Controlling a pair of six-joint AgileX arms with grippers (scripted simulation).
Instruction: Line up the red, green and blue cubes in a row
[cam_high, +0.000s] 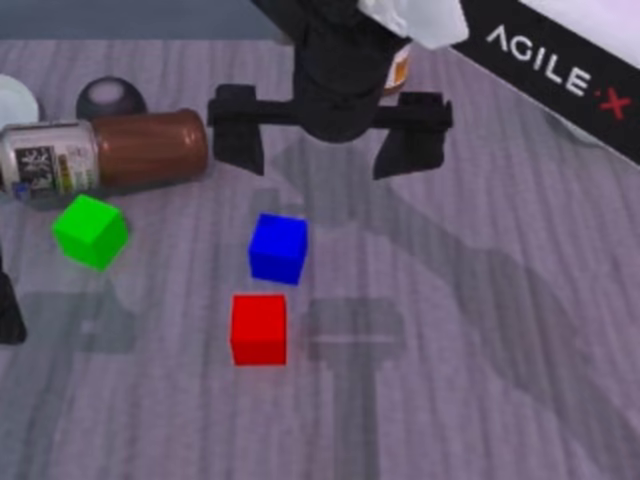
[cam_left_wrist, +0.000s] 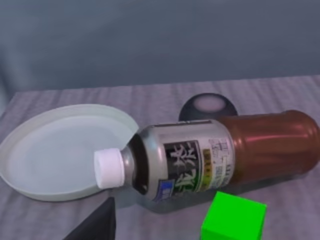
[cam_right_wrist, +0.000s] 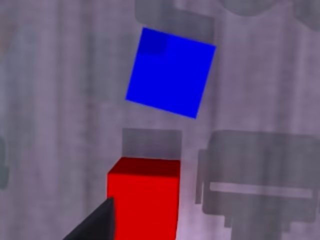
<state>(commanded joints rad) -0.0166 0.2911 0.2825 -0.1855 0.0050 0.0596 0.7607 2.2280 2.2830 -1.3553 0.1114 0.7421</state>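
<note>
Fingers spread wide, right gripper (cam_high: 325, 140) hung empty above blue cube (cam_high: 278, 248), red cube (cam_high: 259, 329) just beyond.

Top view looked down at a slant on the table (cam_high: 520, 400) from above. Left wrist camera sat low and close, facing level across the lying brown bottle (cam_left_wrist: 210, 160) and green cube (cam_left_wrist: 233, 220) — both shared with the top view's left. Right wrist camera looked down, near, on the blue cube (cam_right_wrist: 170, 72) and red cube (cam_right_wrist: 145, 197) — the top view's centre.
</note>
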